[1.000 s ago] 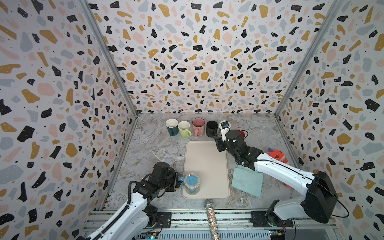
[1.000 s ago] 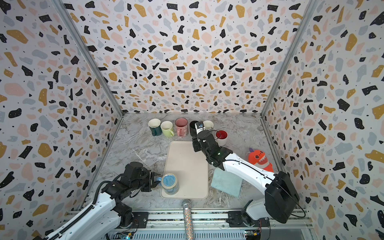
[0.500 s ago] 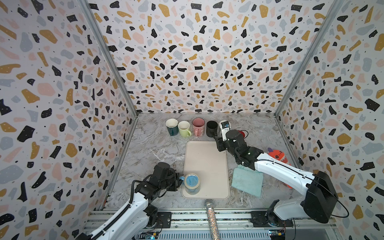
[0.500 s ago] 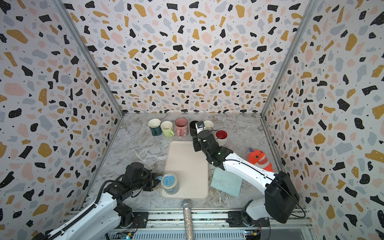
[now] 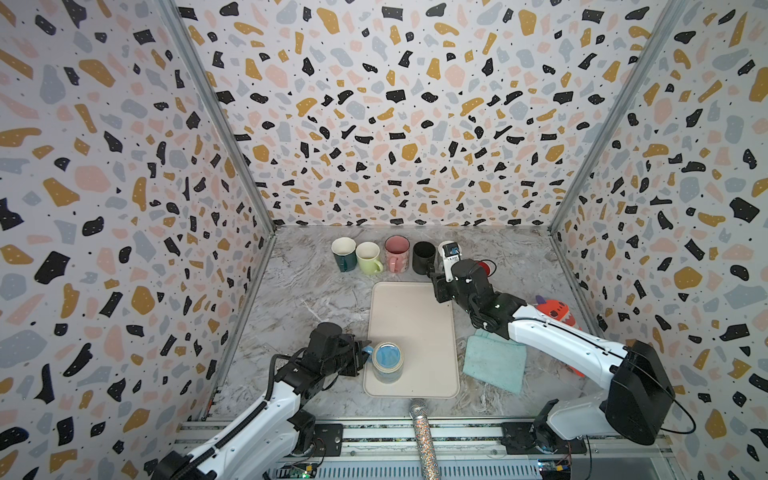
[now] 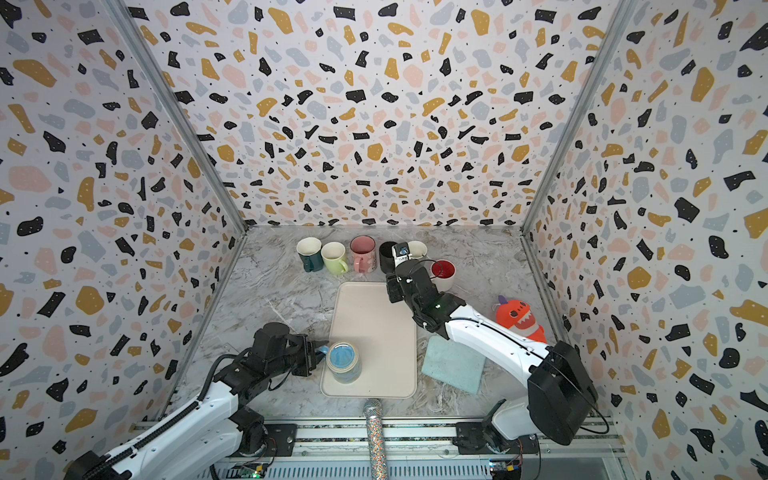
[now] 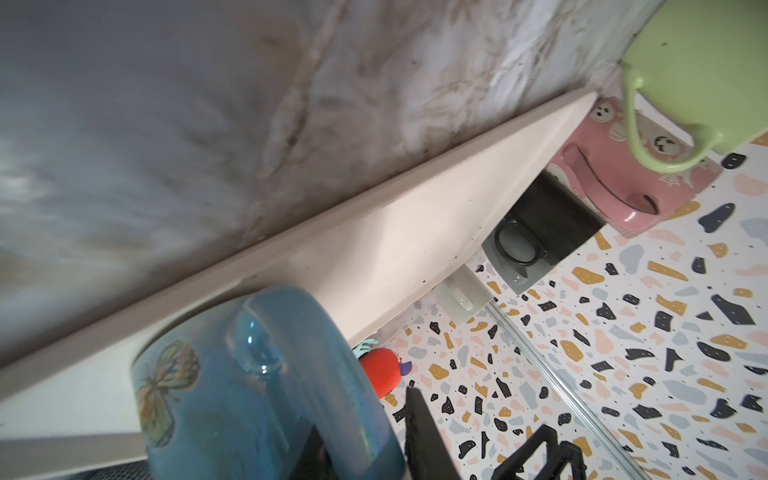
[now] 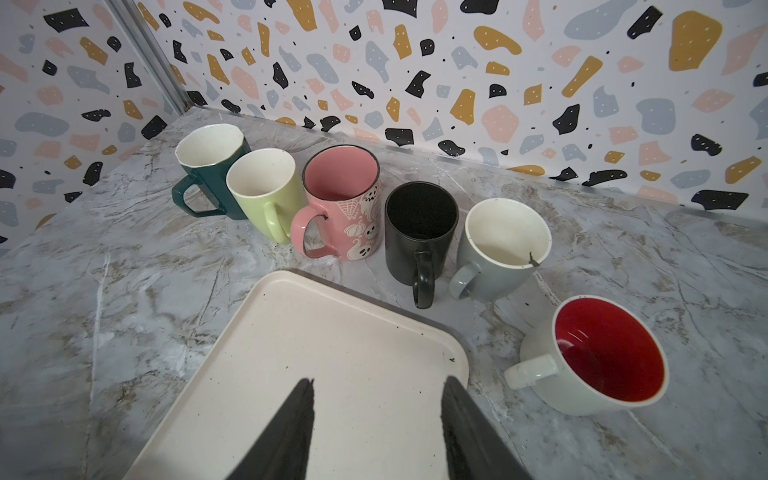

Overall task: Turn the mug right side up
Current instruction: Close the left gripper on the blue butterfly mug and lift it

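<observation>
Well: left gripper (image 5: pixel 365 351) pinching blue mug (image 5: pixel 387 361) handle; right gripper (image 8: pixel 379 380) fingers spread, empty. Risk: mug pivots in handle pinch mid-flip, slips, clips tray (image 5: pixel 411 316) rim.

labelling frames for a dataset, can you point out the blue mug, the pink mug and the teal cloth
blue mug (image 5: pixel 387 356): in a top view, on its upward-facing blue face
pink mug (image 8: pixel 353 220): right wrist view, on its patterned outer wall
teal cloth (image 5: pixel 494 363): in a top view, middle of the cloth
</observation>
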Tool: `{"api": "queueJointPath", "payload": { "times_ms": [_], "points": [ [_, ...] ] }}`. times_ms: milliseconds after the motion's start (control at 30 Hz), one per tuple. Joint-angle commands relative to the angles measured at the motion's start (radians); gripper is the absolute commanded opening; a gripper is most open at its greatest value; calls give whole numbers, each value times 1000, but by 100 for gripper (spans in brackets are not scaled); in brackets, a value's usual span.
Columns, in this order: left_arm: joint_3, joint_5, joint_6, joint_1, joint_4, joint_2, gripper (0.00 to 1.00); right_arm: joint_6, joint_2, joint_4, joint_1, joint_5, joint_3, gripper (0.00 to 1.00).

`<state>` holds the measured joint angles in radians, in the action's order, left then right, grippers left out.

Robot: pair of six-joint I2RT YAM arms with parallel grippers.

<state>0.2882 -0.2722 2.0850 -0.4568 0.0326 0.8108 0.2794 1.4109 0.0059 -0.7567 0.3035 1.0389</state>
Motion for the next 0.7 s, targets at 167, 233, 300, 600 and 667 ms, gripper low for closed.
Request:
{"api": "queueJointPath", "payload": {
  "times_ms": [167, 233, 300, 600, 667],
  "points": [
    [46, 22, -230, -3, -323, 66, 0, 1, -27, -31, 8, 16, 1, 51],
    [82, 15, -302, -2, -318, 87, 0, 3, -35, -34, 8, 16, -4, 50],
    [119, 11, -378, -2, -299, 103, 0, 4, -44, -34, 8, 18, -12, 50],
    [278, 19, -686, 0, -212, 148, 0, 12, -80, -47, 8, 23, -33, 49],
    [315, 15, -765, 0, -185, 158, 0, 16, -87, -45, 8, 23, -40, 49]
  ]
}}
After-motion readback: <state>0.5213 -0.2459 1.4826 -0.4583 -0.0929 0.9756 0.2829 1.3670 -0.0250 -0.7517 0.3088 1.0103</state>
